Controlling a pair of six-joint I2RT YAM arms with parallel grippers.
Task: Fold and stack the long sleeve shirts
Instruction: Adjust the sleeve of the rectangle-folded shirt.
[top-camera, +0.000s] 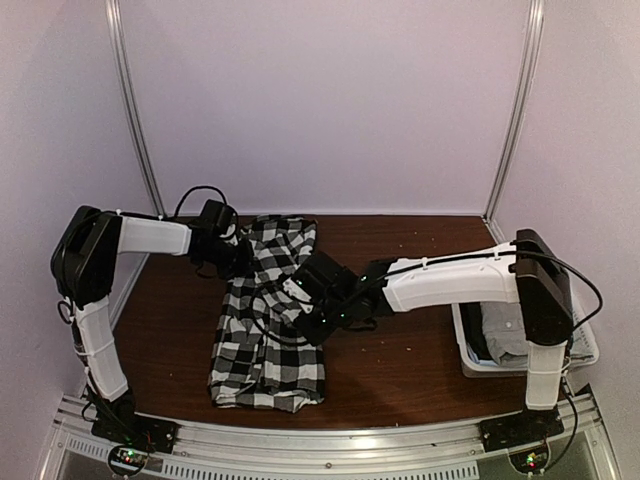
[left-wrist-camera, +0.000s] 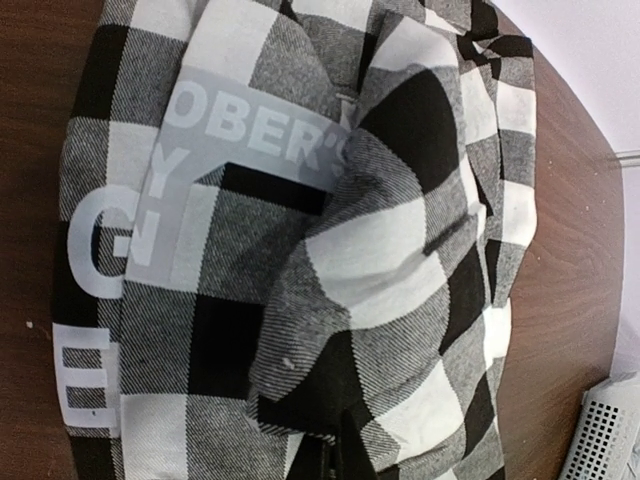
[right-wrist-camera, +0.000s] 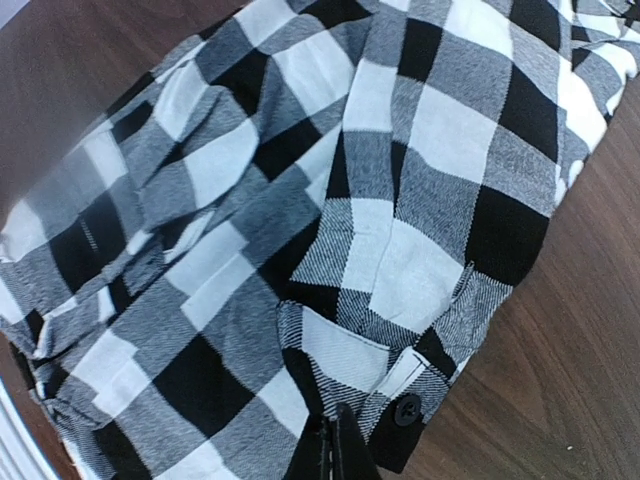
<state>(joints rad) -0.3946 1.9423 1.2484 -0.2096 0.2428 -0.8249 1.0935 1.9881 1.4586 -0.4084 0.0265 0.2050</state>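
The black-and-white checked long sleeve shirt (top-camera: 265, 350) lies crumpled in a long strip on the brown table (top-camera: 400, 370). My left gripper (top-camera: 238, 262) sits at its far left part. In the left wrist view that gripper (left-wrist-camera: 340, 458) is shut, with a raised fold of the checked shirt (left-wrist-camera: 380, 260) pinched at its tips. My right gripper (top-camera: 303, 308) is on the shirt's right edge, shut (right-wrist-camera: 335, 448) on the checked shirt (right-wrist-camera: 430, 150) at a sleeve cuff, just left of a black button (right-wrist-camera: 407, 410). Grey cloth (top-camera: 510, 335), the other shirt, lies in the basket.
A white lattice basket (top-camera: 470, 350) stands at the table's right edge, under the right arm; its corner (left-wrist-camera: 605, 430) shows in the left wrist view. Purple walls with metal posts close the back and sides. A metal rail (top-camera: 320, 440) runs along the near edge.
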